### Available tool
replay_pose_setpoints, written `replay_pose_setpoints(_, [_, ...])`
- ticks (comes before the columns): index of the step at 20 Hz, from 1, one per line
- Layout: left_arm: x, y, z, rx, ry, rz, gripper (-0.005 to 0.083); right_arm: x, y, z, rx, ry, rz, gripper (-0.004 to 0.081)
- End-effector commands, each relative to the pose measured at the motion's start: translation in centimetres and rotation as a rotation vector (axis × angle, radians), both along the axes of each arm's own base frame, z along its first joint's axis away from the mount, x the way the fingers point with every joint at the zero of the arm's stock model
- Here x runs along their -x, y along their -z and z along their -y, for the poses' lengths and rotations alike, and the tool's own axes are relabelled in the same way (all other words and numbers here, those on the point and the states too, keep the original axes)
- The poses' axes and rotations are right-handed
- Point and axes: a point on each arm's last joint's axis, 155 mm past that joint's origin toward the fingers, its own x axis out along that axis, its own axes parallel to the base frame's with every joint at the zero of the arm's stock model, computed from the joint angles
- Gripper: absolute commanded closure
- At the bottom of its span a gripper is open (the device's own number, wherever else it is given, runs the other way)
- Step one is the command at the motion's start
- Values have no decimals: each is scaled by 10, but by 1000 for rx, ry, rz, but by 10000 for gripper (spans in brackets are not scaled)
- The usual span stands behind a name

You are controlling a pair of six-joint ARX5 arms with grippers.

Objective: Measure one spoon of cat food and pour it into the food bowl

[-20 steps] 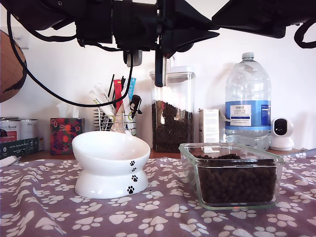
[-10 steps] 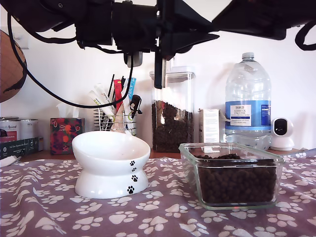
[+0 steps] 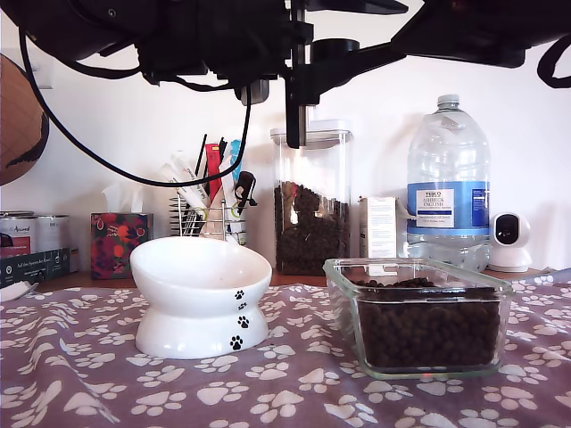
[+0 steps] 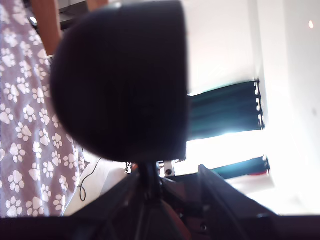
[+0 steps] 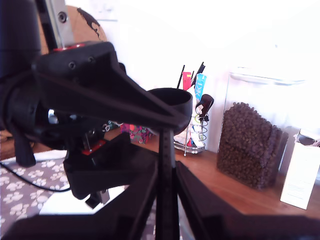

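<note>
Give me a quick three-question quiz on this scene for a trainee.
1. True or false: the dish is empty.
2. In the exterior view, what stands behind the dish, toward the view's right? A tissue box; B bottle; C caddy.
3. Short answer: is the spoon lying on the cloth or up at the arms?

Key: 1 false, it holds kibble. 2 B. 3 up at the arms.
</note>
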Motion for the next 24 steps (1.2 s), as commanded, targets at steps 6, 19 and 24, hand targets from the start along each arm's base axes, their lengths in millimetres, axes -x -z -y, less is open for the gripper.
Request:
replay_pose_setpoints(6, [8,-3,-7,9,71,102,466,-12,14,14,36,70,-40,783])
replay_pose_setpoints(19, [14,34,-27,-106,163,221,794,-21,34,26,231,108,-58,783])
replay_pose_setpoints(24, [7,39,-48,-268,37,411,793,-20,51,23,469,58,-144,783])
